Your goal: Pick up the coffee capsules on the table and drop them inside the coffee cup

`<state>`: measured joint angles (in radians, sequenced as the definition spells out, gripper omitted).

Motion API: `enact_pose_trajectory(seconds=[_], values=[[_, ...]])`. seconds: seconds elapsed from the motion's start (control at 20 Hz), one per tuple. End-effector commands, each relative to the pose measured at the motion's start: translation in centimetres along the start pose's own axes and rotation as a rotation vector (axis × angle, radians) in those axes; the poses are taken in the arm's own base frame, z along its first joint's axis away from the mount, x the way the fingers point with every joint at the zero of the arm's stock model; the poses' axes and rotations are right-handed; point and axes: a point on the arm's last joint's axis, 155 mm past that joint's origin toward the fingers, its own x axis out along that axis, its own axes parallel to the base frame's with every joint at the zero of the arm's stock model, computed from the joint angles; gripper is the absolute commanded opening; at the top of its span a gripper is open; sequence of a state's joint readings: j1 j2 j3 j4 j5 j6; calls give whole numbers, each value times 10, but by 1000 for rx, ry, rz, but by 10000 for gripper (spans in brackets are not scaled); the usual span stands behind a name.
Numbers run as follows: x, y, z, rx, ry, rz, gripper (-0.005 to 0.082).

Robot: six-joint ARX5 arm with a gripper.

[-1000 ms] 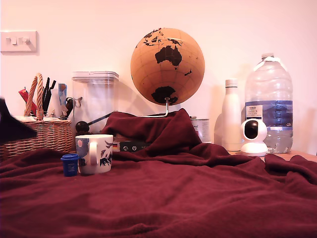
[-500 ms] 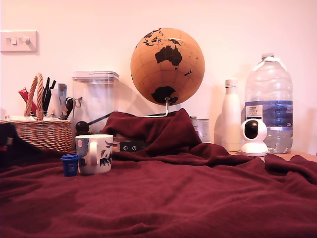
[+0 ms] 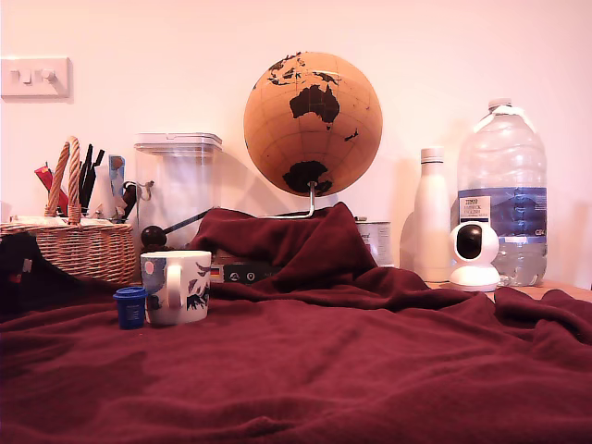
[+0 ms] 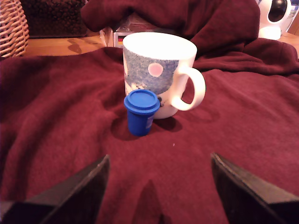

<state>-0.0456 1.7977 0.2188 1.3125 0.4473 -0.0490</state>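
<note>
The step in hand appeared to be the approach to the blue capsule (image 4: 141, 111), which stood upright on its narrow end on the red cloth (image 4: 56, 116) of the table, just in front of the white mug (image 4: 156, 65). From the wrist view I could not tell if the capsule touched the mug or only stood very close to it. To do this step well, I judged that the gripper (image 4: 159, 186) should come in low and centred on the capsule, with one finger on each side of its body under the rim, and should close gently, because the mug wall was directly behind and a push could knock the mug or tip the small pod on the soft, wrinkled cloth. The jaws stood wide open and held nothing; both dark fingertips (image 4: 81, 189) were well short of the capsule. In the exterior view the capsule (image 3: 130, 306) was at about 9 o'clock from the mug (image 3: 181, 286). No black capsule was visible.
</note>
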Motion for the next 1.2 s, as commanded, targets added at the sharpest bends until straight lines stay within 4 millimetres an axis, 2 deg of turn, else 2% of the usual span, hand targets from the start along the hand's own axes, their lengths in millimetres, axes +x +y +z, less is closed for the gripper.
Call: enact_pose_trajectory(seconds=[0.0, 0.3, 0.6, 1.15], values=[[5, 0, 2, 7, -1, -9, 624], [18, -2, 4, 36, 6, -28, 624], [39, -5, 1, 41, 10, -62, 624], [69, 7, 0, 45, 3, -64, 623]])
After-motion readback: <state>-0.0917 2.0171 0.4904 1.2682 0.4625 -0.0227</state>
